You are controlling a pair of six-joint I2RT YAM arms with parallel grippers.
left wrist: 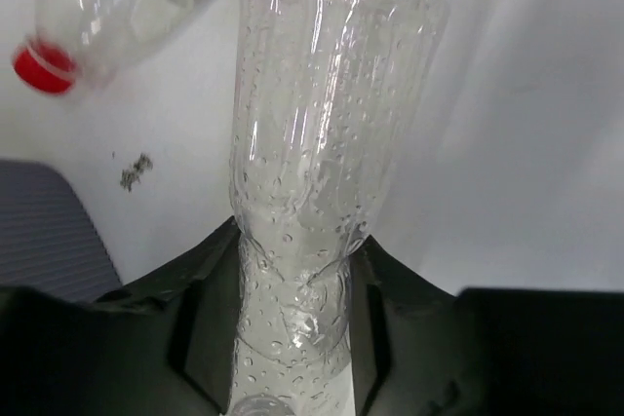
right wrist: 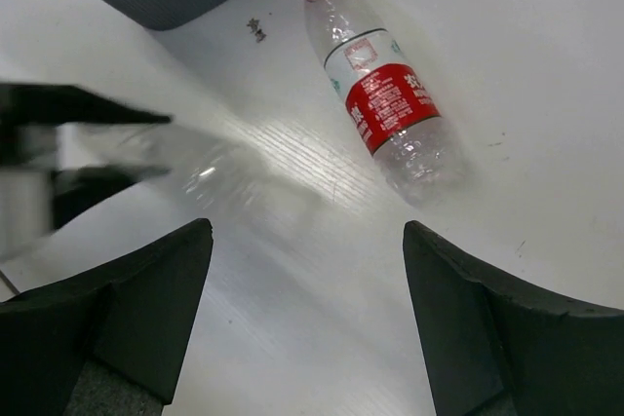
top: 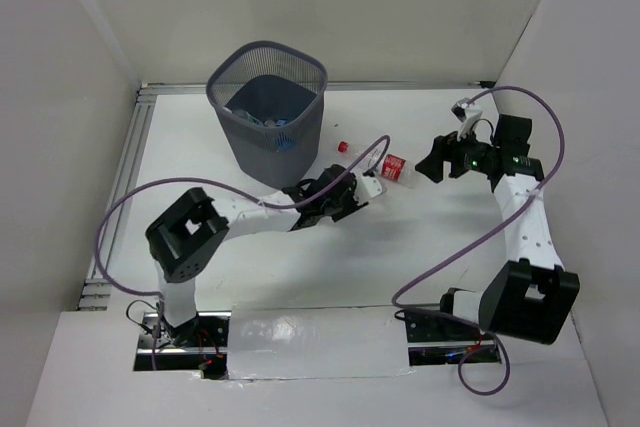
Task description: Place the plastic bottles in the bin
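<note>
The white table [top: 420,247] fills the middle of the top view. The mesh bin [top: 250,152] stands toward its upper left, with a few bottles [top: 268,119] lying in the bottom. Just right of the bin's base, the left gripper [left wrist: 297,284] is clamped around a clear bottle [left wrist: 312,124]. At centre right the right gripper [right wrist: 307,241] gapes wide with nothing in it, hovering above a red-capped bottle [right wrist: 385,104] that lies flat on the table near the clear bottle

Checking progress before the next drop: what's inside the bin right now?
Inside the bin, the top view shows a heap of clear bottles with bits of blue. Their count is unclear, and the bin's near wall covers part of the bottom.
</note>
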